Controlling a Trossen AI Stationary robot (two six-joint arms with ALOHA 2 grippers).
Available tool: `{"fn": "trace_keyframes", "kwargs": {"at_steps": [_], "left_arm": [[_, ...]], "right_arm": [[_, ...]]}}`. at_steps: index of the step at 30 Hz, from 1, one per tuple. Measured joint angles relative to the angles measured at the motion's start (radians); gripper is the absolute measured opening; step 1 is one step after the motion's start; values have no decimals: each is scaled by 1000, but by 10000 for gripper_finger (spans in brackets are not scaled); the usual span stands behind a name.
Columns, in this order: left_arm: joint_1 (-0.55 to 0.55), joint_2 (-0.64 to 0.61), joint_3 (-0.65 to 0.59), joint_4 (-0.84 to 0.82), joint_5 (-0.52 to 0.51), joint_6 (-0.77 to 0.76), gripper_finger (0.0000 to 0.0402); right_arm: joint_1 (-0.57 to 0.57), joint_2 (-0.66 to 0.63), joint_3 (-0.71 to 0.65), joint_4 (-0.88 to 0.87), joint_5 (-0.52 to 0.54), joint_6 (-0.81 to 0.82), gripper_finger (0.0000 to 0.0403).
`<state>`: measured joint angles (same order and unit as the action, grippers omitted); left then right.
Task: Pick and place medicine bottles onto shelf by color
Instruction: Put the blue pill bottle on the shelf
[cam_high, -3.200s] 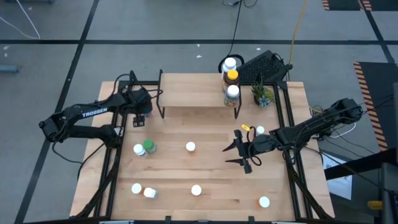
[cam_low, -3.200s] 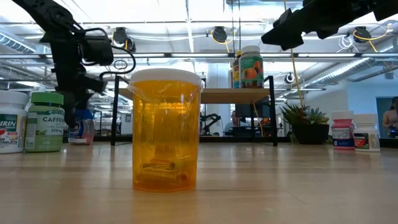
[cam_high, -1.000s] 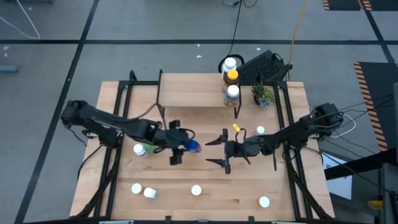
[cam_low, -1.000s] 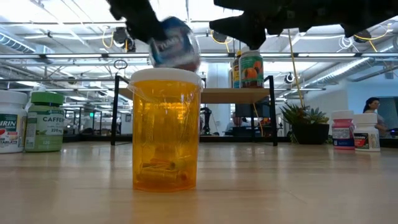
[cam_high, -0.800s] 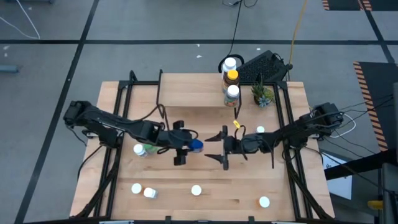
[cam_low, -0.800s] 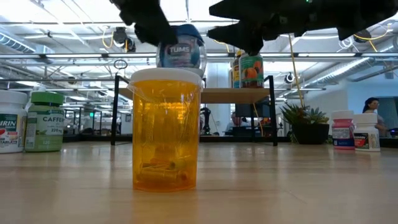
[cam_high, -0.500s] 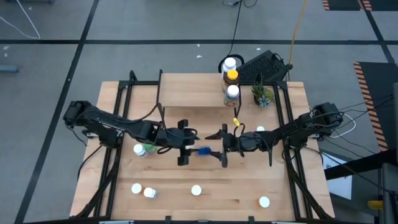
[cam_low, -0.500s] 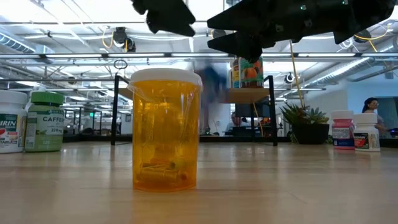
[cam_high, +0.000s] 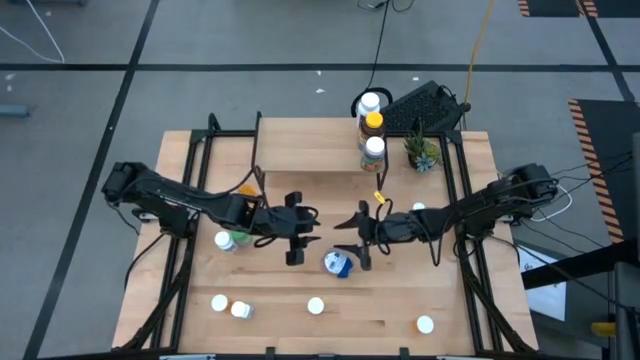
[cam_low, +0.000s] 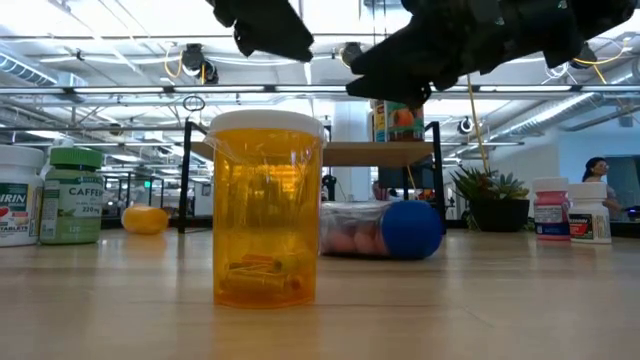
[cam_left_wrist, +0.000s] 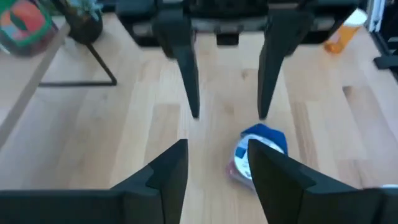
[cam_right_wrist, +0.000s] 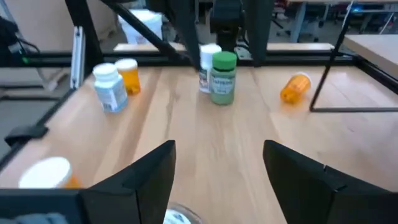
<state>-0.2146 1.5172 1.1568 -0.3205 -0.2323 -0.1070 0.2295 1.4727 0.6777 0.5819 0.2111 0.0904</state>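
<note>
Grippers face each other at mid-table: left gripper (cam_high: 297, 230) and right gripper (cam_high: 360, 233), both spread and empty. Between them, a blue-capped bottle (cam_high: 339, 263) lies toppled on the table (cam_high: 300, 190), well short of the shelf (cam_high: 310, 150).

You look straight down from high above in the high view, with the whole tabletop (cam_high: 330, 305) and floor around it in frame. The low view sits at tabletop height, very near an orange bottle (cam_low: 266, 208), facing level across to the shelf (cam_low: 370, 152) and the room behind. Each wrist view looks forward past its own fingers, close over the wood, toward the opposite arm. The high, low and left wrist views share the blue-capped bottle (cam_high: 338, 263) lying mid-tabletop.
</note>
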Motion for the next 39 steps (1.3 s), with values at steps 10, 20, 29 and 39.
{"fn": "trace_keyframes", "kwargs": {"at_steps": [10, 20, 29, 39], "left_arm": [[-47, 184, -1, 121, 49, 90, 301], [-68, 383, -1, 322, 62, 245, 390], [3, 439, 0, 337, 197, 237, 399], [18, 469, 1, 327, 281, 252, 398]], "right_arm": [[22, -131, -22, -355, -37, 5, 236], [57, -126, -155, -275, -30, 107, 236], [54, -126, -168, -209, -30, 107, 236], [54, -126, -167, -205, -30, 107, 236]]}}
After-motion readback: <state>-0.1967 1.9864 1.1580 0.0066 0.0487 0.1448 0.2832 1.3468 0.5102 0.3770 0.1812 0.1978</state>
